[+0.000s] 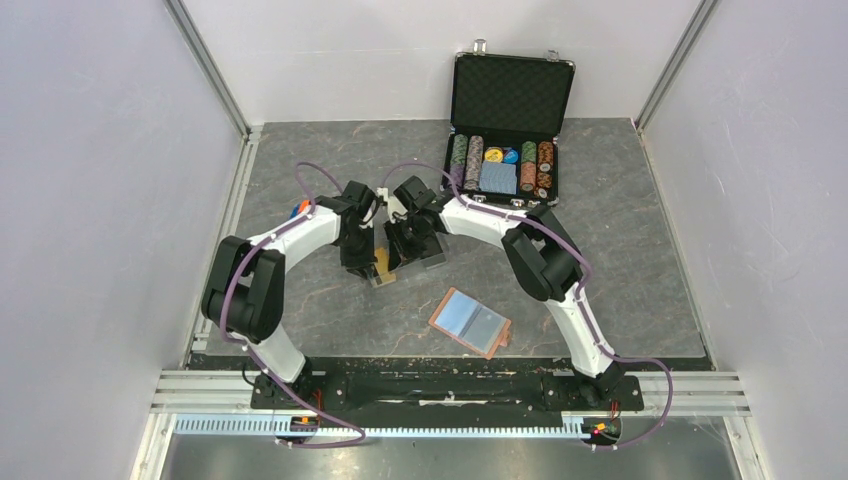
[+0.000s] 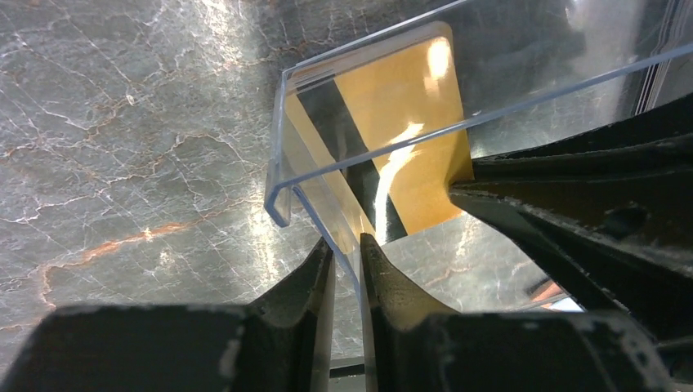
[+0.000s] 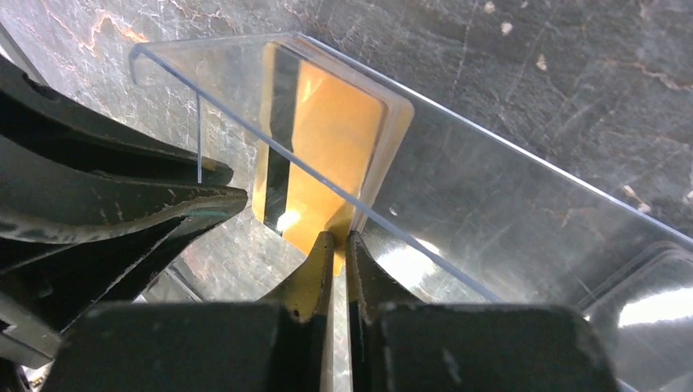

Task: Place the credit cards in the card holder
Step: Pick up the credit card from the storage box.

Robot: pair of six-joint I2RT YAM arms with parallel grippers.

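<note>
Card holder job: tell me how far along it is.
Done: the card holder lies open on the table, blue side up, with no card visible in it. In hand: the left gripper clamps the clear box by its wall, and the right gripper appears to pinch a gold card standing inside. Left: every card must go into the holder.

We can read no text, label, brand, number or sign anywhere: the gold-orange card (image 2: 409, 122) shows us only a black stripe (image 2: 339, 122), the clear box (image 2: 282, 196) is plain, and the chips (image 1: 475, 160) in the black case (image 1: 512, 95) are too small to read.
</note>
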